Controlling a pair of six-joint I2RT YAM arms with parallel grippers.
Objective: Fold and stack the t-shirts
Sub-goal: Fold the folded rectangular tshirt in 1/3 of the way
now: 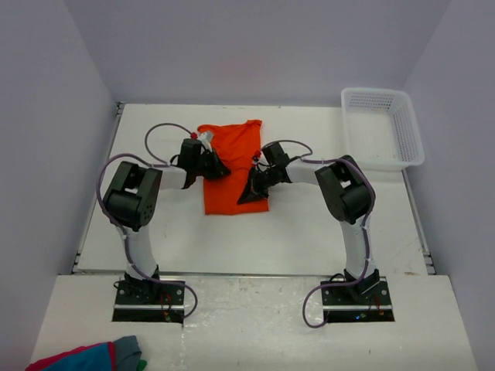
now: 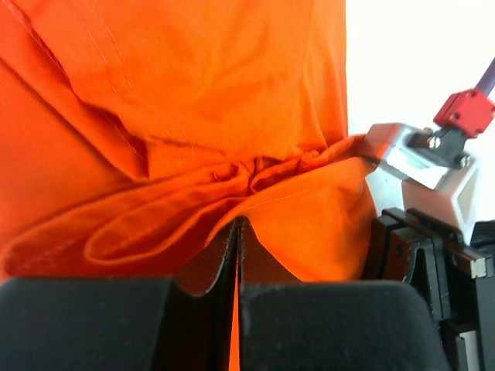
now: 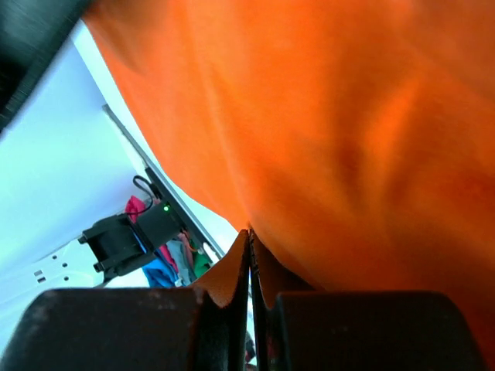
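One bright orange t-shirt [image 1: 230, 147] lies on the table as a narrow folded strip between the two arms. My left gripper [image 1: 217, 169] reaches over the shirt's left edge to near its middle. In the left wrist view the left gripper [image 2: 238, 224] is shut, and a bunched fold of the t-shirt [image 2: 193, 93] is pinched between its fingers. My right gripper [image 1: 251, 190] is at the shirt's lower right side. The right wrist view shows the right gripper [image 3: 250, 232] shut on the edge of the t-shirt [image 3: 348, 139], whose cloth rises above the jaws.
A white plastic basket [image 1: 383, 127] stands at the back right of the table. A red, blue and grey cloth bundle [image 1: 89, 357] lies at the near left, off the table. The right arm's wrist [image 2: 433, 174] is close beside the left gripper.
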